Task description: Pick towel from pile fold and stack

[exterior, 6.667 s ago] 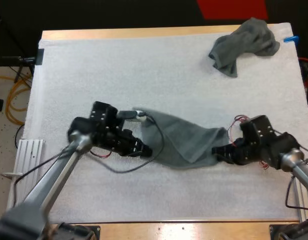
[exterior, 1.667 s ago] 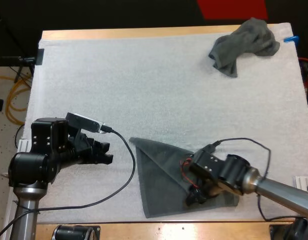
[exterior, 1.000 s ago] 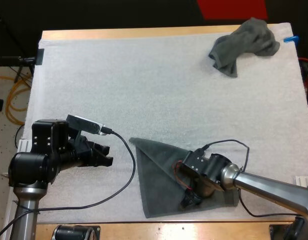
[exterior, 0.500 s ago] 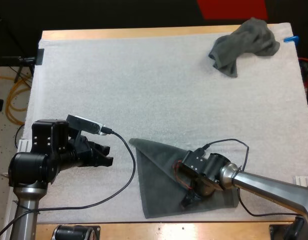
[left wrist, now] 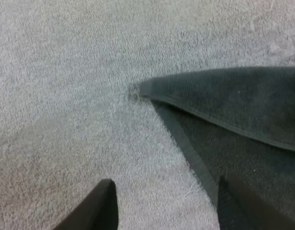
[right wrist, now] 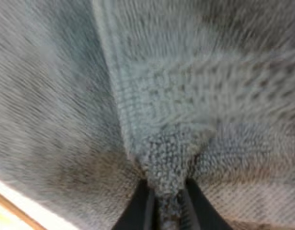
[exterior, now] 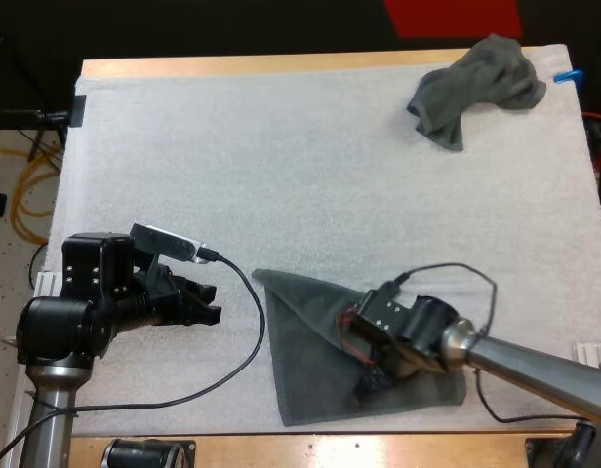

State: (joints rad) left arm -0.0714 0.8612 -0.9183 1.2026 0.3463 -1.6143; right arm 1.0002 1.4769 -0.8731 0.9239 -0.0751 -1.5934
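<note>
A dark grey-green towel (exterior: 305, 341) lies folded on the white mat near the table's front edge, with one pointed corner toward the left. My right gripper (exterior: 369, 380) sits on its middle. In the right wrist view the gripper (right wrist: 166, 203) is shut on a pinched ridge of the towel (right wrist: 162, 129). My left gripper (exterior: 207, 302) hangs above the mat left of the towel and apart from it. In the left wrist view the left gripper (left wrist: 164, 211) is open, its fingers (left wrist: 103, 207) wide apart before the towel's corner (left wrist: 224, 103). A second, crumpled towel (exterior: 476, 86) lies at the far right.
The white mat (exterior: 281, 175) covers most of the table. The table's front wooden edge (exterior: 310, 447) runs just below the folded towel. Yellow cables lie on the floor at the left.
Since the earliest frame the towel has come to the front edge, folded, and my left gripper has let go and drawn back left. In the last second my right gripper has only shifted slightly on the towel.
</note>
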